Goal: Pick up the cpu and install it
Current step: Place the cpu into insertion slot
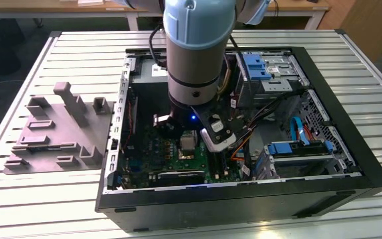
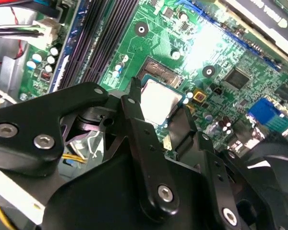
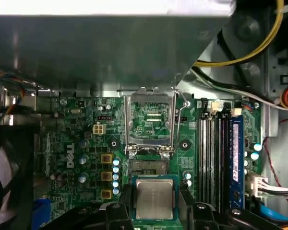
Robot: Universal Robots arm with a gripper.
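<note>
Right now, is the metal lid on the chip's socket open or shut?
Open: in the first wrist view the lid is swung back, baring the socket; the gripper holds the cpu.

Exterior high; wrist views near motherboard [image 2: 153, 43] [image 3: 62, 139]

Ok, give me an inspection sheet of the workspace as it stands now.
Surface: slatted metal table carrying the open computer case.
Job's things: cpu held just off the open socket, not seated; socket frame raised.
Clutter: grey moulded fixture at the exterior view's left of the case.
Gripper: jaws shut on opposite cpu edges.
Cables: yellow cable and blue cable inside the case, clear of the socket.
Surroundings: wooden desks behind the table.
</note>
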